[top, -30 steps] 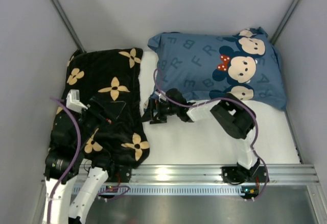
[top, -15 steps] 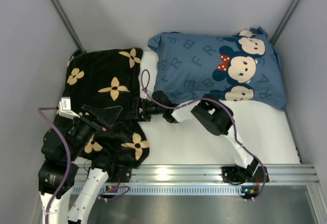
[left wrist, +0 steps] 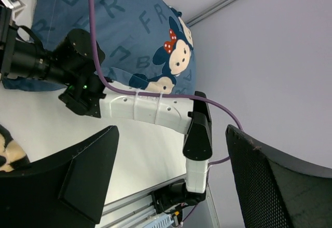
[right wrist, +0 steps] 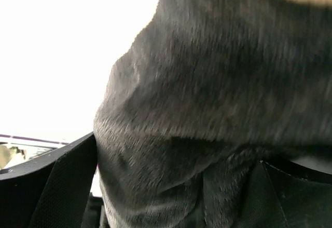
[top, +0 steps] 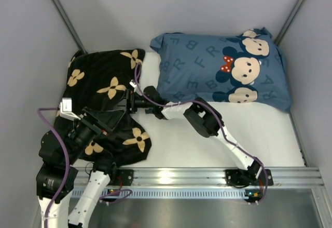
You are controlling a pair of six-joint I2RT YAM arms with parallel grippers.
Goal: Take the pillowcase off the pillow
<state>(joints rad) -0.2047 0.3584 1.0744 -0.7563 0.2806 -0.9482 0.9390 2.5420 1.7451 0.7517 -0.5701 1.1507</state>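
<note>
Spanning one pillowcase (top: 96, 72), right fingers (right wrist: 52, 186) gape; left fingers (left wrist: 78, 181) gape empty; one pillow (top: 150, 67), one blue pillow (top: 202, 67).

One blue pillow (top: 223, 69) lies at the far right of the white table (top: 207, 145), long side running across the view and slightly tilted. Its cover is printed with darker blue capital letters and, toward the right end, three cartoon mouse faces; the middle one has a red spotted bow. The pillow's right end sits near the right wall. Pale grey walls (top: 181, 4) enclose the table on three sides, with a metal strut (top: 62, 15) at each far corner. A ribbed aluminium rail (top: 181, 176) runs along the near edge, and a grey metal sheet (top: 207, 212) lies below it.
</note>
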